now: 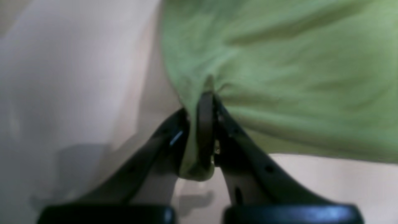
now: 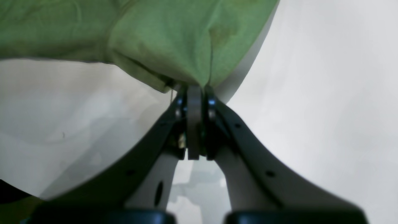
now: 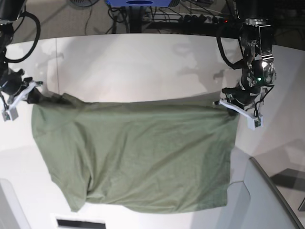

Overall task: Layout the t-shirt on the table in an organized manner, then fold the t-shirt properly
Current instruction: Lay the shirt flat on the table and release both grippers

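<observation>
The olive-green t-shirt point(image 3: 138, 157) is spread wide over the white table point(image 3: 143, 67), pulled taut along its far edge between my two grippers. On the right of the base view, my left gripper point(image 3: 225, 102) is shut on the shirt's far right corner. Its wrist view shows cloth point(image 1: 279, 62) bunched between the closed fingers of that gripper point(image 1: 205, 96). My right gripper point(image 3: 37, 95), on the left of the base view, is shut on the far left corner. Its wrist view shows fabric point(image 2: 155, 31) pinched at this gripper's tips point(image 2: 196, 88). The shirt's near edge is wrinkled and uneven.
A grey angled panel point(image 3: 259, 200) rises at the near right, just beside the shirt's lower right corner. Cables and a power strip point(image 3: 200, 18) lie beyond the table's far edge. A thin dark seam point(image 3: 56, 62) crosses the tabletop at the left.
</observation>
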